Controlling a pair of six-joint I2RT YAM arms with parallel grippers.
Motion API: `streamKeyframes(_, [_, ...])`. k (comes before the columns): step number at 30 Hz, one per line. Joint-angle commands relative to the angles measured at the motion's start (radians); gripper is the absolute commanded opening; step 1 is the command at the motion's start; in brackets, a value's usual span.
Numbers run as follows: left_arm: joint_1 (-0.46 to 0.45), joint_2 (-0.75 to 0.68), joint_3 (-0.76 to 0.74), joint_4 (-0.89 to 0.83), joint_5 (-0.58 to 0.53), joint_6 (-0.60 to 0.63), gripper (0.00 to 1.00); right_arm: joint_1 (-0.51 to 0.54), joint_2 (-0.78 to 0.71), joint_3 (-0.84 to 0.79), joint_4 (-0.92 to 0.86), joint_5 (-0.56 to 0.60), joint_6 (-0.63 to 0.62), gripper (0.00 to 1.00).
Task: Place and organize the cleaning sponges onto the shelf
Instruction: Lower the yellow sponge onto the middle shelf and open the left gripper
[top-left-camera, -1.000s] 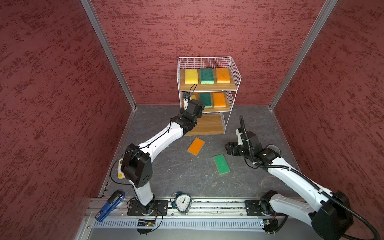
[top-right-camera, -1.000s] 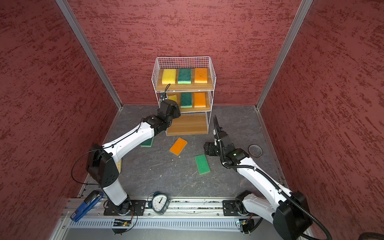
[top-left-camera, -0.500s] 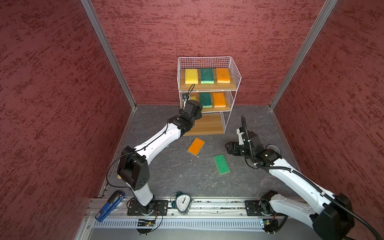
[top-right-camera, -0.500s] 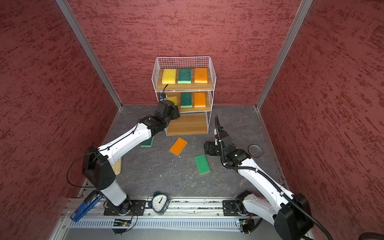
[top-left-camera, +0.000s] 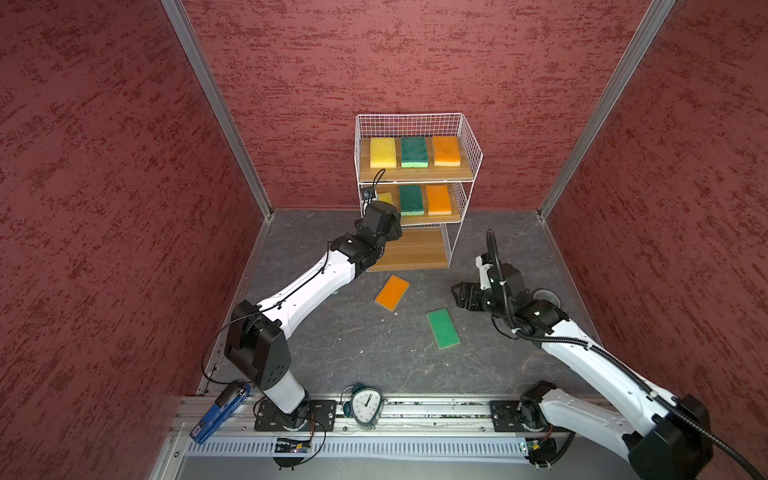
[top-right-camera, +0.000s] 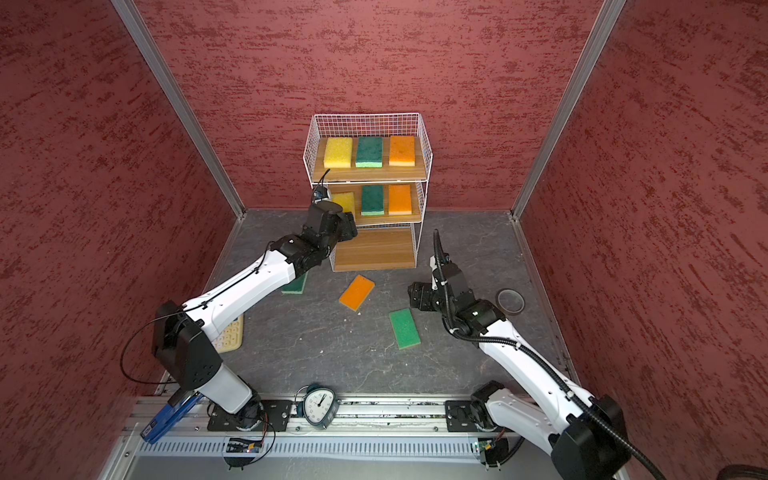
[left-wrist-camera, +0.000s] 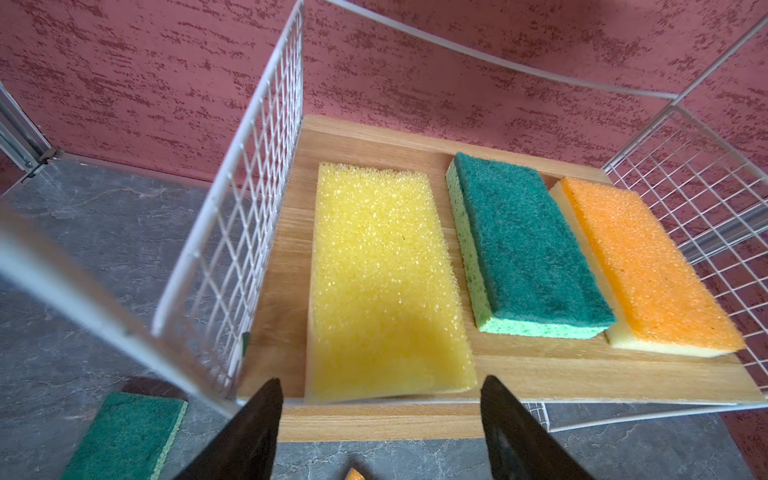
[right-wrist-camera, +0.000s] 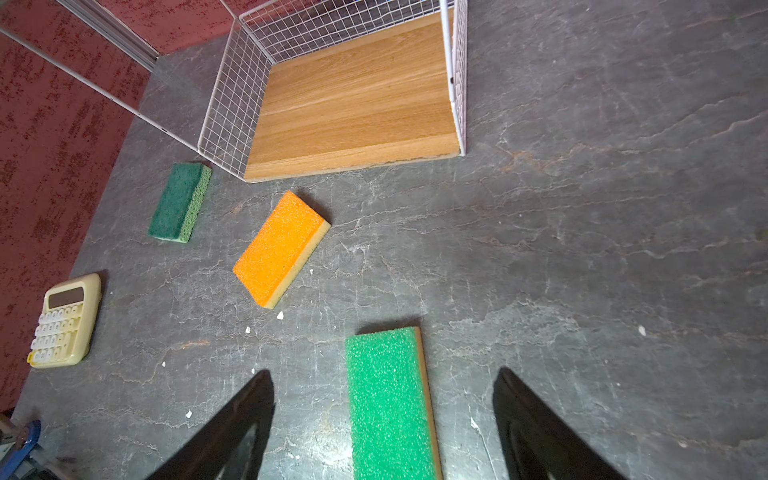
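The shelf (top-left-camera: 415, 175) stands at the back wall. Its top tier holds a yellow (top-left-camera: 382, 152), a dark green (top-left-camera: 414, 152) and an orange sponge (top-left-camera: 446, 151). The middle tier holds a yellow (left-wrist-camera: 382, 282), a dark green (left-wrist-camera: 528, 245) and an orange sponge (left-wrist-camera: 648, 266). My left gripper (left-wrist-camera: 382, 399) is open just in front of that yellow sponge, not touching it. On the floor lie an orange sponge (top-left-camera: 392, 292), a light green sponge (top-left-camera: 443, 328) and a dark green one (right-wrist-camera: 179, 201). My right gripper (right-wrist-camera: 382, 395) hangs open above the light green sponge.
The shelf's bottom board (top-left-camera: 411, 249) is bare. A cream calculator (right-wrist-camera: 64, 320) lies on the floor at the left. An alarm clock (top-left-camera: 365, 407) and a blue tool (top-left-camera: 218, 411) sit on the front rail. A ring-shaped object (top-right-camera: 510, 300) lies near the right arm.
The left arm's shoulder and elbow have shifted a little to the left, while its gripper stays at the middle tier. The right arm has barely moved.
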Motion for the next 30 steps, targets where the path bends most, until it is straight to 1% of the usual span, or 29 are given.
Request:
streamKeyframes(1, [-0.004,-0.053,-0.022,0.012,0.012,0.011,0.75,0.003,-0.023,0.001,0.018,-0.014,0.009,0.84])
streamKeyframes(5, [-0.003,-0.096,-0.053,0.022,0.038,-0.002,0.75,0.003,-0.025,-0.001,0.018,-0.017,0.012,0.84])
streamKeyframes(7, [0.000,-0.112,-0.062,0.011,0.057,-0.016,0.73,0.003,-0.025,0.002,0.020,-0.021,0.011,0.84])
streamKeyframes(14, [0.017,-0.150,-0.106,0.004,0.135,-0.086,0.59,0.002,-0.022,0.006,0.027,-0.032,0.012,0.84])
streamKeyframes(19, [0.035,-0.147,-0.125,0.009,0.191,-0.131,0.44,0.003,-0.027,0.005,0.025,-0.033,0.003,0.84])
streamKeyframes(21, [0.054,-0.138,-0.124,0.011,0.236,-0.157,0.39,0.003,-0.031,0.003,0.027,-0.033,-0.001,0.84])
streamKeyframes(24, [0.077,-0.129,-0.129,0.039,0.296,-0.178,0.35,0.003,-0.036,0.002,0.026,-0.031,-0.008,0.84])
streamKeyframes(26, [0.079,-0.125,-0.130,0.052,0.302,-0.183,0.33,0.002,-0.037,0.000,0.026,-0.028,-0.009,0.84])
streamKeyframes(30, [0.085,-0.113,-0.120,0.059,0.324,-0.186,0.24,0.003,-0.035,-0.001,0.024,-0.018,-0.019,0.84])
